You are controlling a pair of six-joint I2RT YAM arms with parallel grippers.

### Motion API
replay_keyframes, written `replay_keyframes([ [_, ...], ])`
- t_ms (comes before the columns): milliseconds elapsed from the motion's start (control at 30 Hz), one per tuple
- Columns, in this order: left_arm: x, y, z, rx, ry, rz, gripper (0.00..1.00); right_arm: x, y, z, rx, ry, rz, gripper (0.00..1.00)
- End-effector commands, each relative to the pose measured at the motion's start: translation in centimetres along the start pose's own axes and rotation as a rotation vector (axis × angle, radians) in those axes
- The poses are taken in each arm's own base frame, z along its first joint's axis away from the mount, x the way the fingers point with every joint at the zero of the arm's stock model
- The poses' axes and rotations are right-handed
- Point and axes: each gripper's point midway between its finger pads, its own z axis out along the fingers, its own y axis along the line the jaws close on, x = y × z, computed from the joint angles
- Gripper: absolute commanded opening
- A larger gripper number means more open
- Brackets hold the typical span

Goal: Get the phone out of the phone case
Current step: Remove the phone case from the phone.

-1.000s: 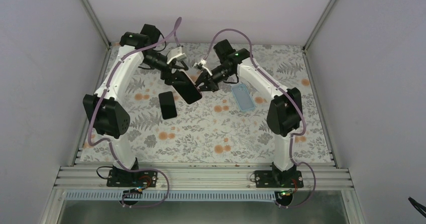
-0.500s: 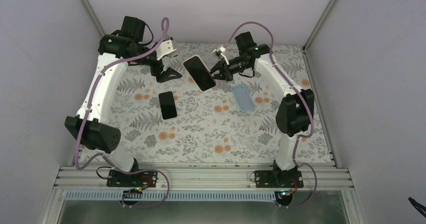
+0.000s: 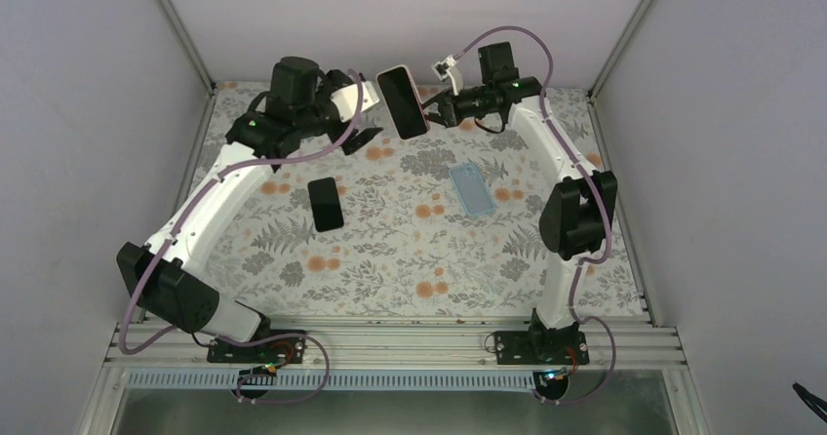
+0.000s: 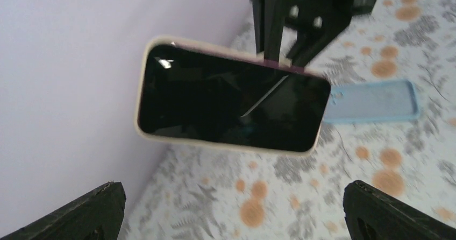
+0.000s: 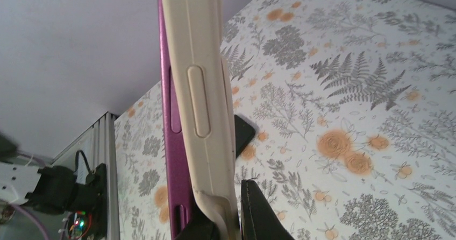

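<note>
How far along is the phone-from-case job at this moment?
Done: little; the phone sits inside the cream case, with only a purple edge showing beside the case wall. In hand: the right gripper is shut on the case, holding it above the table; the left gripper is open and empty. Left: pulling the phone out.

wore white shells along the left arm (image 3: 210,196) and the right arm (image 3: 546,142), broken by bulky black joint housings (image 3: 577,216) with rounded corners. ended in black wrists and black, wedge-shaped fingers (image 4: 392,213) with a matt finish. carried a small white camera block (image 3: 341,97) at each wrist. trailed thick mauve cables (image 3: 512,30) from base to wrist, running outside the shells. stood on flat black base plates (image 3: 539,345), with thin coloured wires (image 3: 280,352) curled beside them. showed a tiny green light (image 3: 514,87) on the black section near the wrist.
</note>
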Motion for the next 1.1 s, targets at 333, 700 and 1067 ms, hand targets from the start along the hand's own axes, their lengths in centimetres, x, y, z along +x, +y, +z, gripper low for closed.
replay_keyframes([
  [333, -6.3, 0.3, 7.8, -0.236, -0.143, 0.034, 1.00, -7.0, -3.4, -1.7, 0.273, -0.203, 0.007, 0.03],
  [700, -6.3, 2.2, 10.6, -0.330, -0.190, -0.033, 1.00, -8.3, -4.3, -3.2, 0.368, -0.308, 0.038, 0.03],
  [1067, -4.5, 1.6, 13.0, -0.296, -0.160, -0.085, 0.99, -9.5, -3.7, -4.2, 0.381, -0.365, 0.055, 0.03],
])
